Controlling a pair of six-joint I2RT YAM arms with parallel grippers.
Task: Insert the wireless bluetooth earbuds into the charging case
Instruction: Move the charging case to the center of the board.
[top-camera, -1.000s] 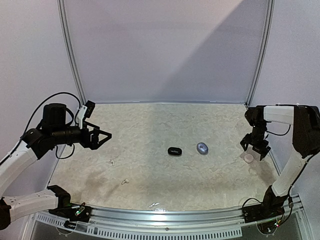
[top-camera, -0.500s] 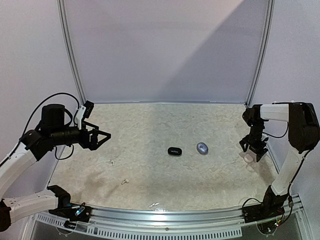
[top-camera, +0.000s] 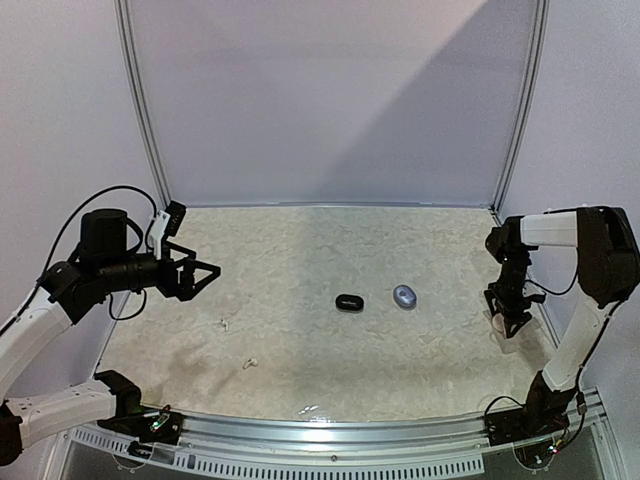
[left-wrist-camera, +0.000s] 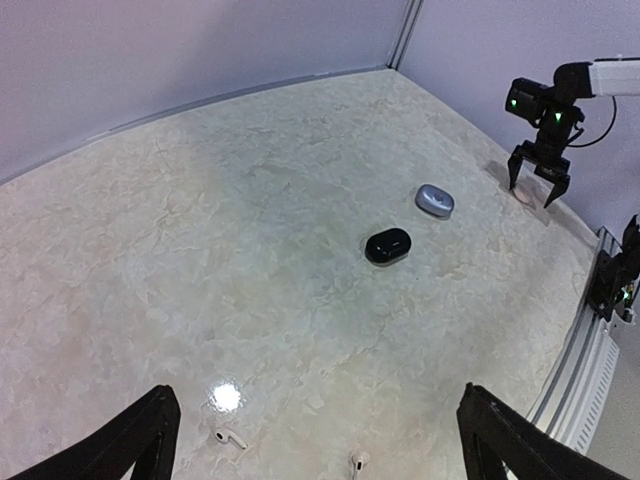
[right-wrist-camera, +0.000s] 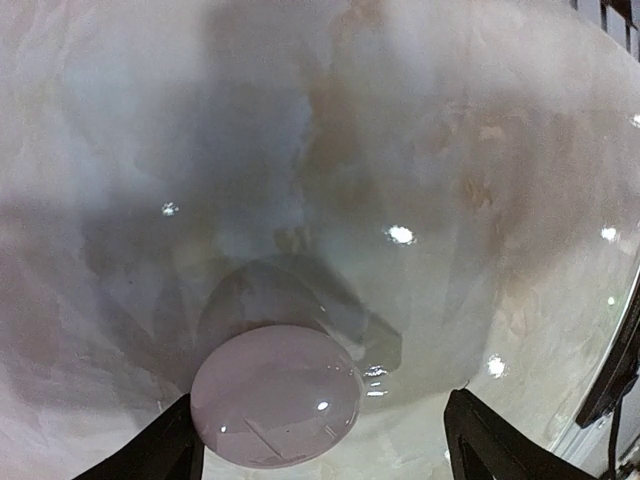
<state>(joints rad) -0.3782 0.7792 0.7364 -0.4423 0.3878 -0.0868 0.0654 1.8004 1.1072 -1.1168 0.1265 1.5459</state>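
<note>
Two white earbuds lie on the table just ahead of my left gripper, which hangs open above them with nothing between its fingers; from above they show as specks. A round white charging case lies shut on the table at the far right edge. My right gripper points down over it, open, with its left finger beside the case's rim and a wide gap to the other finger.
A shut black case and a shut silvery-grey case lie side by side mid-table. The metal frame rail runs close beside my right gripper. A wall post stands behind my left gripper.
My right gripper has come down onto the white case and its jaws have narrowed a little. The left arm has barely shifted.
</note>
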